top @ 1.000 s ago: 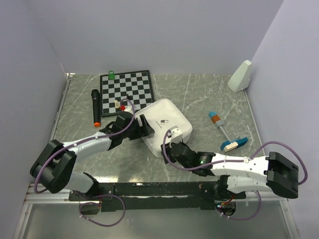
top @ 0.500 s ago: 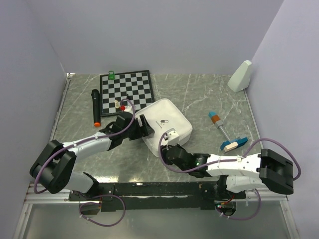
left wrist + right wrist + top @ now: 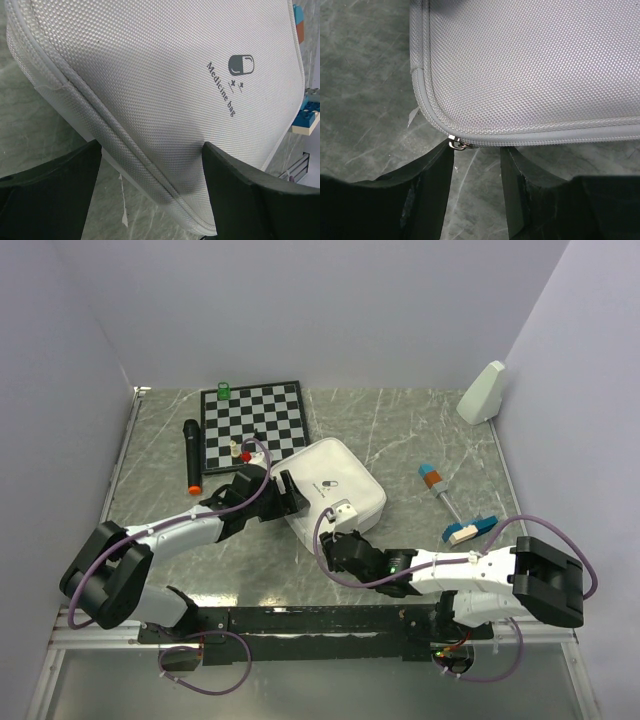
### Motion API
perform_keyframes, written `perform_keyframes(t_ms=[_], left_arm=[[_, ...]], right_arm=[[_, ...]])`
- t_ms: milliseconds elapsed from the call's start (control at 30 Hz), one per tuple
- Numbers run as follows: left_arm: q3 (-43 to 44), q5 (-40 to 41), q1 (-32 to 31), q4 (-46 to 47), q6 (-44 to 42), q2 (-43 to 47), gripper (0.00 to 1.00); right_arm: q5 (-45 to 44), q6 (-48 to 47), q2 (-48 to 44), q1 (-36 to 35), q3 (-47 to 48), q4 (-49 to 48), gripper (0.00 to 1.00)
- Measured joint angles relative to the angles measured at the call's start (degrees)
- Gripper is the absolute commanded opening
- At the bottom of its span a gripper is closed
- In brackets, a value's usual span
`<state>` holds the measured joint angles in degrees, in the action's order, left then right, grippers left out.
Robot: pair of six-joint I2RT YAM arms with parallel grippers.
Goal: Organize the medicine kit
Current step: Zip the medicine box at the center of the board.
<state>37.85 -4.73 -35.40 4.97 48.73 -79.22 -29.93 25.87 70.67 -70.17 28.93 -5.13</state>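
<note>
Change: over the last second the right hand (image 3: 342, 532) has been lowered slightly and partly closed at the near edge of the medicine bag (image 3: 335, 492), while the bag and the left hand (image 3: 290, 495) have been left as they were.
Meaning for the task: the zip pull (image 3: 457, 145) is now framed between the right fingers; a grip on it is judged to be in preparation, though whether the zip is to be opened or has just been closed cannot be settled.
Right hand: held narrowly apart, the metal pull lying in the gap, nothing yet pinched.
Left hand: spread wide across the bag's left corner, apparently bracing it; firm contact cannot be confirmed.
Bag position: flat on the counter (image 3: 400, 430), near the centre, shut all round as far as is shown.
Bag material: coarse woven white fabric, rounded corners, raised piping along the seam, a pill logo and "Medicine bag" printed on top.
Counter: grey-green marbled stone look, smooth.
Other items: a blue-and-orange piece (image 3: 433, 477) and a blue-and-cream block (image 3: 469, 530) to the right of the bag, a chessboard (image 3: 253, 422) and a black microphone (image 3: 190, 455) behind and to the left of it.
</note>
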Motion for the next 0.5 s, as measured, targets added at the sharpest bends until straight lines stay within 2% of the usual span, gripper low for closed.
perform_keyframes(t_ms=[100,300,500], left_arm=[[-0.02,0.00,0.00,0.02,0.00,0.00,0.84],[-0.13,0.02,0.00,0.26,0.00,0.00,0.84],[-0.28,0.02,0.00,0.61,0.00,0.00,0.84]], right_arm=[[0.00,0.00,0.00,-0.11,0.00,-0.15,0.48],[-0.74,-0.07,0.33,-0.20,0.11,-0.04,0.36],[-0.90,0.07,0.94,-0.46,0.92,0.48,0.28]])
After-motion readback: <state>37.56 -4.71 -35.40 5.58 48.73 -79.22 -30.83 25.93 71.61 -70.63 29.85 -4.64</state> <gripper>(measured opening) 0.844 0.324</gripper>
